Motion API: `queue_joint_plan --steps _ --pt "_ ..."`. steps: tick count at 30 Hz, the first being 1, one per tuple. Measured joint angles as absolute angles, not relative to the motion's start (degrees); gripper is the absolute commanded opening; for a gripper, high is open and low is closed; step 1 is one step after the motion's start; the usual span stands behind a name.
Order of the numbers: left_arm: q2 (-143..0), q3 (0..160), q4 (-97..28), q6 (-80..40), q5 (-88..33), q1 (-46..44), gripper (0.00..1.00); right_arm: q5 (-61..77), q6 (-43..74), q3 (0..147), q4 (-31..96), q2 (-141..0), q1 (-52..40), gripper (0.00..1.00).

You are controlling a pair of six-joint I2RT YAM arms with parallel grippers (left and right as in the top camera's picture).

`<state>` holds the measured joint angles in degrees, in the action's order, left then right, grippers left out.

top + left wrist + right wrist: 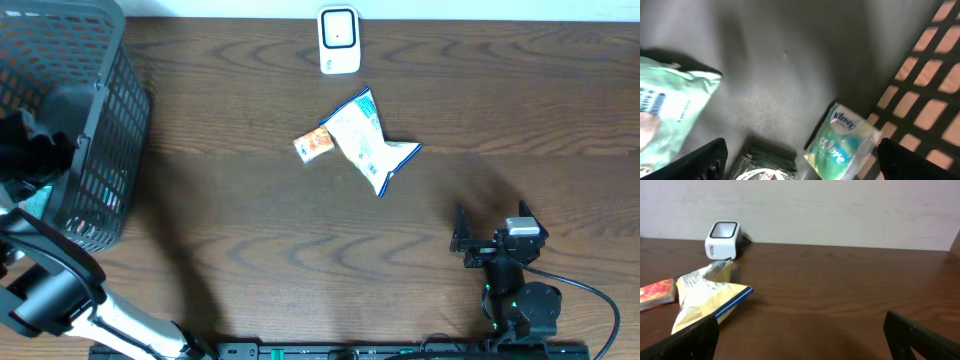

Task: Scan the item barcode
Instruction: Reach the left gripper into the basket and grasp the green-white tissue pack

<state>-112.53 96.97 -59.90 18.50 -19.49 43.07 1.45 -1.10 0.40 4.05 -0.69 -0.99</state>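
Inside the black mesh basket [108, 130], a teal-and-white Kleenex tissue pack [842, 142] lies beneath the wide-open left pincer [805, 162]; the right pincer [802, 340] gapes too.

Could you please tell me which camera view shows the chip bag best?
The overhead view: the chip bag lies whole and unobstructed. The right wrist view sees the chip bag side-on, partly hidden. The left wrist view misses it.

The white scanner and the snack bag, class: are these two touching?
Apart. The overhead view shows it: a strip of bare table lies between the white scanner and the nearest corner of the snack bag.
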Motion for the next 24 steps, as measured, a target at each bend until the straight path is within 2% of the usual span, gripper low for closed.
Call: queue_joint_plan --steps 8,24 --pt "-115.37 96.88 -63.57 25.58 -22.28 43.07 0.94 1.45 -1.1 0.4 4.05 -0.69 -0.99 0.99" --pt "-119.9 96.86 -64.05 29.34 -23.27 42.92 0.93 1.45 -1.1 0.4 4.05 -0.69 -0.99 0.99"
